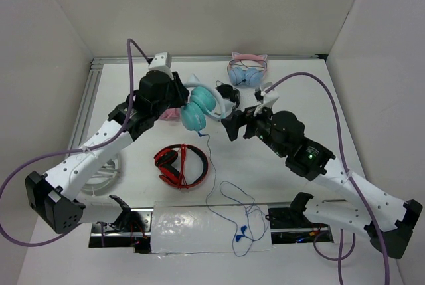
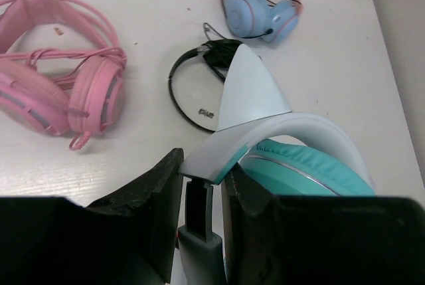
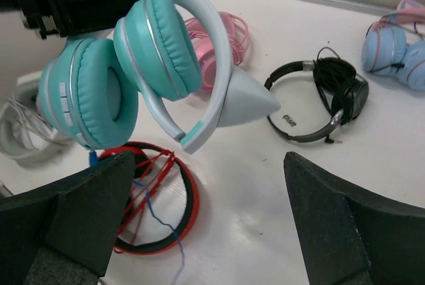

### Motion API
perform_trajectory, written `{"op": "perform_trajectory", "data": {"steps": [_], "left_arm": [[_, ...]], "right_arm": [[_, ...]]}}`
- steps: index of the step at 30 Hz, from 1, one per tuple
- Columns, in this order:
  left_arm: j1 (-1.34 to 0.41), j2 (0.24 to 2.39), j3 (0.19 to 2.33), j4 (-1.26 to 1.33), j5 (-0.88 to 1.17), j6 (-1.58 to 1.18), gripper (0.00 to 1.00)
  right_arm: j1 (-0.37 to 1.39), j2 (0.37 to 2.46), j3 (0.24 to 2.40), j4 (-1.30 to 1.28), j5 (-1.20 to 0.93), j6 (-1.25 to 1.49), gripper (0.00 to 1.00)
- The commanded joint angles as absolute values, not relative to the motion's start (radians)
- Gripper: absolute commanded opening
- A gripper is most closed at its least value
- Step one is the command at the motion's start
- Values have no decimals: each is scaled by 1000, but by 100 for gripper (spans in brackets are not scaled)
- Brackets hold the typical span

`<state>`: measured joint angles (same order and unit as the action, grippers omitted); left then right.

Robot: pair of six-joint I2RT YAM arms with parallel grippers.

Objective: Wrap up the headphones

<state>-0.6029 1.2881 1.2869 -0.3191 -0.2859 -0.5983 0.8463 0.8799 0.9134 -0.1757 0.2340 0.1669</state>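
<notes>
**Headphones Held Aloft, Cable Yet to Be Wound**

The teal headphones are held clear of the counter, over its middle toward the far edge. They are gripped by the left hand, whose fingers are clamped on the white headband just beside one cat ear. The right hand is held just beside the ear cups, its fingers spread wide with nothing between them. The thin blue cable hangs from the headphones and trails in loose loops to the near edge, where its end lies on a sheet of clear plastic. No turn of cable is seen round the headband or the cups, so the wrapping is judged not yet begun. The lift is made; the catching and winding of the whole cable are left to do.

The white counter is shared with other sets. A red pair, bound in its own cord, lies nearer the near edge than the lifted set. A pink pair lies on the left-edge side, by the left arm. A slim black headset lies between the right hand and the far edge. A light-blue pair with pink ears rests at the far edge. A white pair with white cord lies by the left edge. The counter is closed in by plain pale walls on the far, left and right sides.
</notes>
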Motion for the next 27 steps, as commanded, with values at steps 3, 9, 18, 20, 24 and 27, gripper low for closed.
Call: {"op": "perform_trajectory", "data": {"steps": [3, 9, 18, 20, 24, 27], "left_arm": [[-601, 1279, 1322, -360, -462, -840, 0], [-572, 1299, 1409, -391, -490, -894, 0], [-462, 1373, 1654, -390, -384, -828, 0], [-439, 1373, 1675, -359, -351, -819, 0], [-405, 1382, 1720, -385, -342, -847, 0], [-382, 1390, 1724, -385, -336, -851, 0]], "right_arm": [[848, 876, 901, -262, 315, 402, 100], [914, 885, 656, -36, 296, 255, 100], [923, 933, 408, 282, 112, 208, 100], [930, 937, 384, 343, 78, 224, 100], [946, 933, 339, 434, 46, 230, 100], [968, 924, 360, 343, 142, 302, 100]]}}
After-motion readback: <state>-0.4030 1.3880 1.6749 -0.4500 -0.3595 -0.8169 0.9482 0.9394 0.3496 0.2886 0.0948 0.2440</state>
